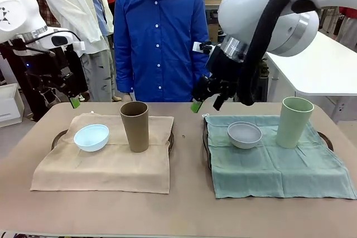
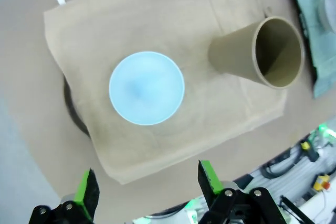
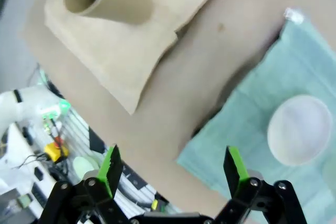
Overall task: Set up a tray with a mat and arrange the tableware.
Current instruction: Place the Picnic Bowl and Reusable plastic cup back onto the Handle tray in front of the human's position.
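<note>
On the left, a dark tray [image 1: 57,137] carries a tan mat [image 1: 111,165] with a pale blue bowl [image 1: 91,137] and a tan-brown tumbler [image 1: 135,126]. The right tray [image 1: 326,138] has a green mat [image 1: 268,165], a white bowl [image 1: 244,134] and a pale green tumbler [image 1: 294,121]. My left gripper [image 1: 71,100] hangs open above the table's far left; its wrist view looks down on the blue bowl [image 2: 146,88] and the tumbler [image 2: 262,53] past its empty fingers [image 2: 207,174]. My right gripper [image 1: 206,104] is open and empty above the gap between the mats, with the white bowl [image 3: 299,129] below.
A person in a blue shirt [image 1: 159,37] stands at the far edge, between the trays. A bare strip of brown table [image 1: 187,182] runs between the two mats and along the front. White tables stand at the back right [image 1: 323,65].
</note>
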Available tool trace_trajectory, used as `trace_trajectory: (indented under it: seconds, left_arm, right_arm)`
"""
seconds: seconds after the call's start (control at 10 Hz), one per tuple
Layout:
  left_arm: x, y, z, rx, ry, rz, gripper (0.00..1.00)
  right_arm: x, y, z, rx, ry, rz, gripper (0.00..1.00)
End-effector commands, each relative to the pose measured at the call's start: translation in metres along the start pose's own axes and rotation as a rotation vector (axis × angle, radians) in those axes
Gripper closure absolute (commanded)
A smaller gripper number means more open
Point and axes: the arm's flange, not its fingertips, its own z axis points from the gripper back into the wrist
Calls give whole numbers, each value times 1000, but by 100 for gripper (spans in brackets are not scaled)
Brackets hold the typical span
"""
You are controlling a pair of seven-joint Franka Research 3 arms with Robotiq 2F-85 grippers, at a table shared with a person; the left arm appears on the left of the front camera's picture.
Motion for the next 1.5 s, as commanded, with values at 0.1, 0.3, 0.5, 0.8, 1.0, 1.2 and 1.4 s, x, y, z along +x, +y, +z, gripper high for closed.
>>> trace_trajectory:
  seconds: [0.1,0.3,0.5,0.8,1.0,1.2,1.4]
  left_arm:
    - [-1,-16,19,-49,-17,54,0]
    - [-1,-7,14,-30,-13,24,0]
    - [-1,-7,14,-30,-13,24,0]
    - [-1,-7,14,-30,-13,24,0]
    - [-1,-7,14,-30,-13,24,0]
    - [-1,-7,14,-30,-13,24,0]
    - [0,-10,15,-45,-12,35,0]
  right_arm:
    - [-15,24,41,-195,137,-117,0]
    - [-12,14,27,-127,76,-77,0]
    - [-12,14,27,-127,76,-77,0]
    - [-12,14,27,-127,76,-77,0]
    - [-12,14,27,-127,76,-77,0]
    - [-12,14,27,-127,76,-77,0]
    - [-10,15,26,-153,90,-91,0]
